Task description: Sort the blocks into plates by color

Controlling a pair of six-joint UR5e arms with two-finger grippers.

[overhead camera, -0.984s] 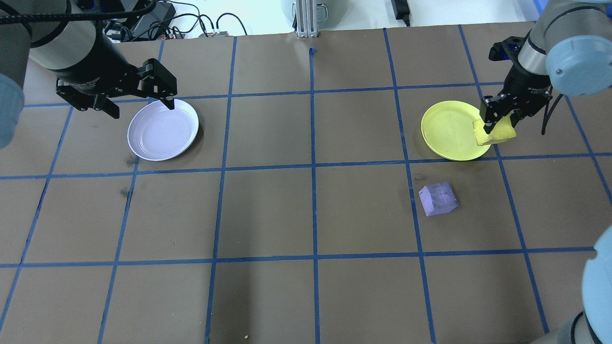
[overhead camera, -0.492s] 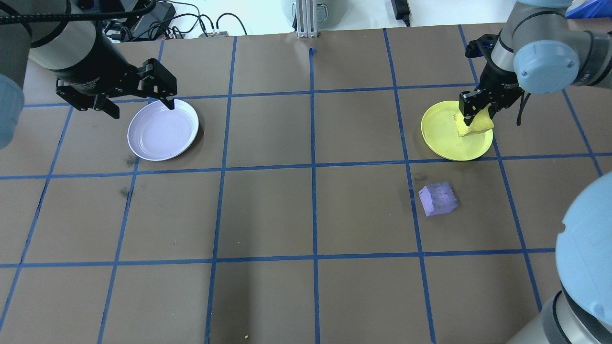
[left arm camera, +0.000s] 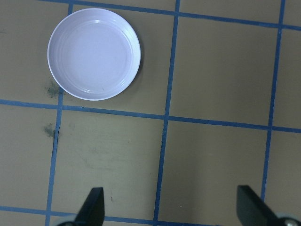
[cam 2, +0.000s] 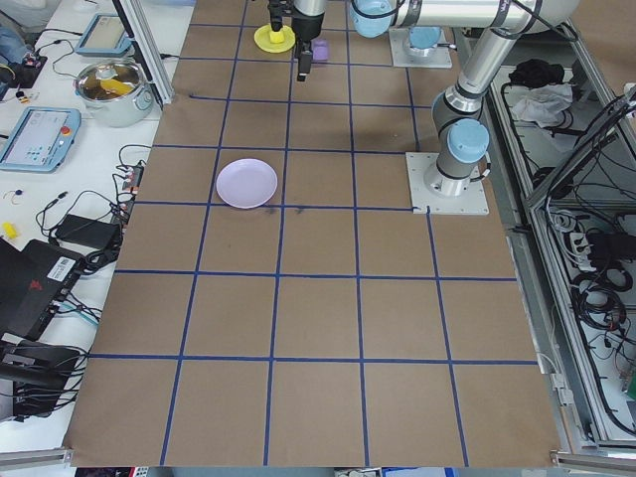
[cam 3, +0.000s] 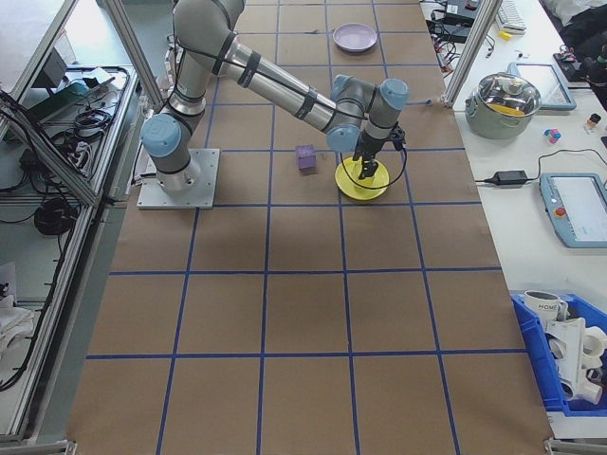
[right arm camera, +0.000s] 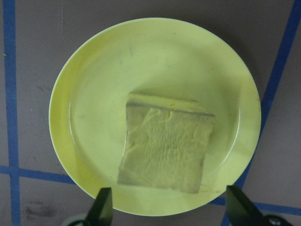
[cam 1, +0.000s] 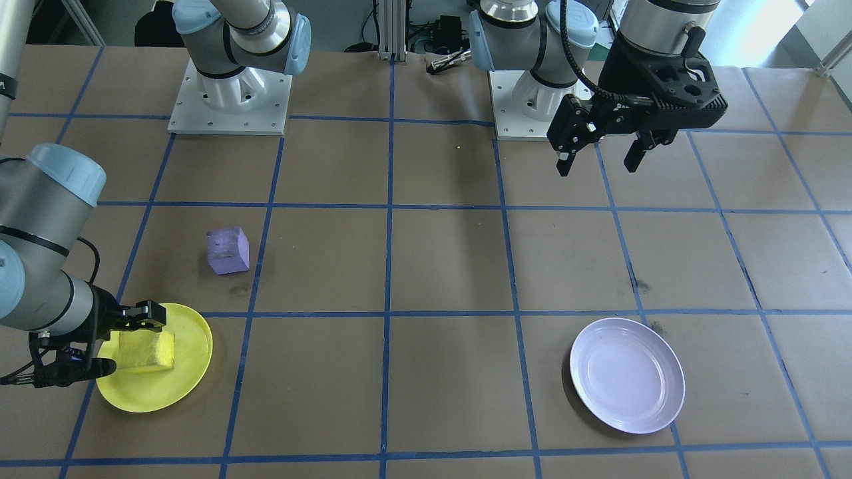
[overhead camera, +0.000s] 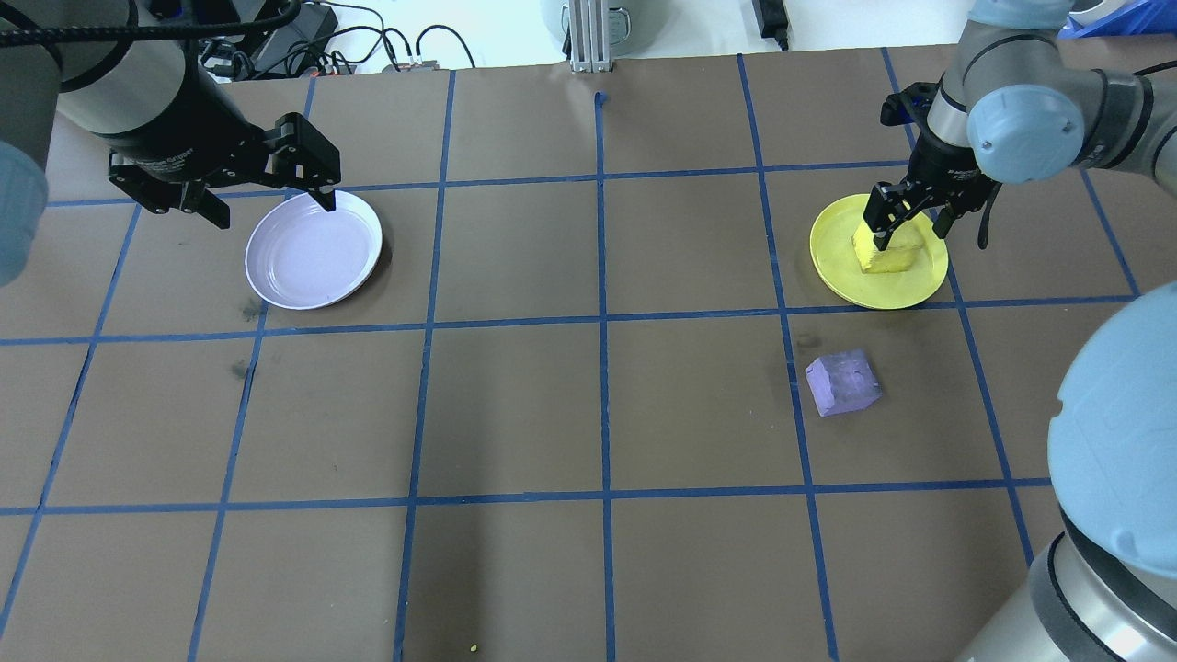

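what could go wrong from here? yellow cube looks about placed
1. The right gripper straddles the yellow block on the yellow plate; the wrist view shows its fingers spread, so a skewed retreat could drag the block or tip the plate.
2. The purple block lies far from the lavender plate, which sits by the open left gripper; moving it likely needs a long reach or handover.

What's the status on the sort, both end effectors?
Left end effector open, idle near lavender plate. Right end effector open over yellow block, on yellow plate. Purple block unsorted on table, nothing obstructing.
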